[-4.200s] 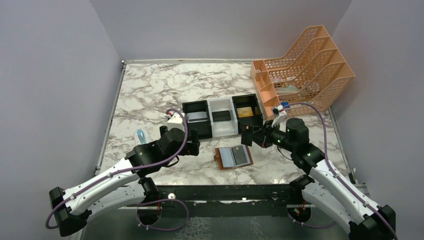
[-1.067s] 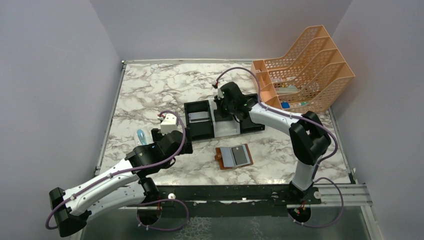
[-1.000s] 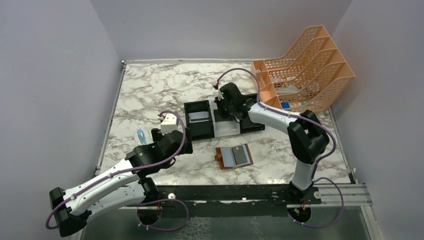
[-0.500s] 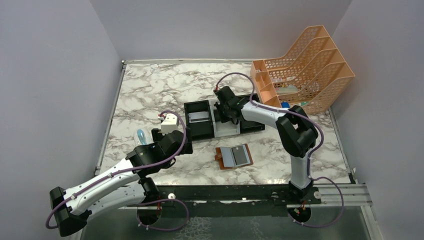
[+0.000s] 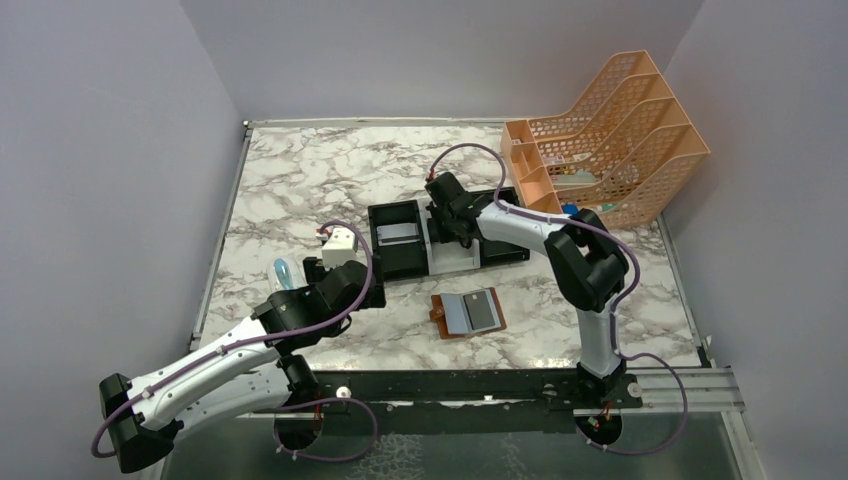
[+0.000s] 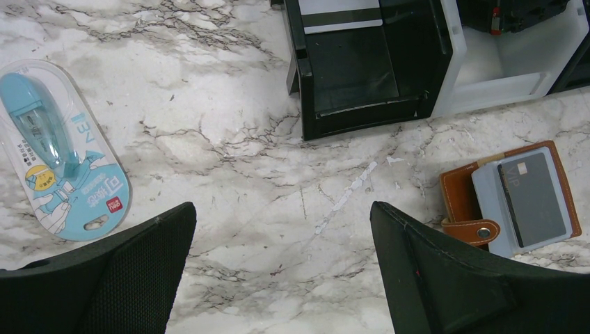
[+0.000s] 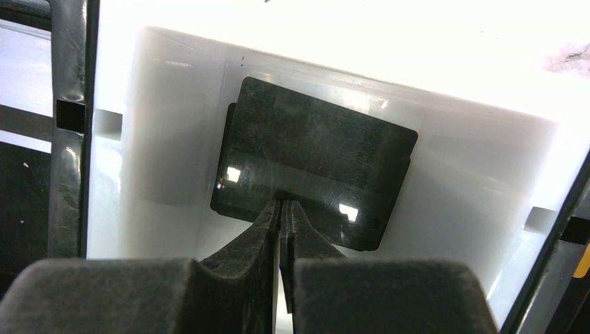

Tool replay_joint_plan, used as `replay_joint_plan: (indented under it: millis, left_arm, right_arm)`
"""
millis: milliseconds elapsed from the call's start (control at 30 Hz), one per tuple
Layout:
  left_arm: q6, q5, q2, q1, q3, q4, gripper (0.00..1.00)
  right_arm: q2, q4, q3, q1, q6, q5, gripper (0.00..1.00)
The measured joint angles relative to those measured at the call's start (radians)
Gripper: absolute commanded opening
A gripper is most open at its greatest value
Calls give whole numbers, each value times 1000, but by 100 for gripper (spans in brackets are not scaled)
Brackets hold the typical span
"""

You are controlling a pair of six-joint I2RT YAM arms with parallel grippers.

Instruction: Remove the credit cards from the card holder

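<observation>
The brown card holder (image 5: 449, 316) lies open on the marble in front of the tray, with a dark grey credit card (image 5: 483, 311) in its pale blue pocket. Both also show in the left wrist view: the card holder (image 6: 463, 198) and the card (image 6: 532, 200). My left gripper (image 6: 282, 209) is open and empty, well above bare marble to the left of the card holder (image 5: 372, 292). My right gripper (image 7: 284, 203) is shut, its tips on the near edge of a small stack of black cards (image 7: 313, 149) in the tray's white middle compartment (image 5: 455, 225). The gold-tan card is hidden.
The black-and-white three-compartment tray (image 5: 400, 268) holds a pale card with a dark stripe (image 5: 397, 233) in its left compartment. A blue correction-tape pack (image 6: 59, 149) lies at the left. An orange mesh file rack (image 5: 610, 135) stands at the back right. Walls enclose the table.
My right arm has moved from beside the card holder to the tray's middle compartment, then shifted slightly left there. My left gripper drew back a little. The card holder has not moved.
</observation>
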Motion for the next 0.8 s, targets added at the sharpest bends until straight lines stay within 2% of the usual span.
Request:
replay_joint_plan:
  millis: [800]
  left_arm:
    - [0,0,0,0,0,0,99]
  right_arm:
    - [-23,0,-33,6,11,1,6]
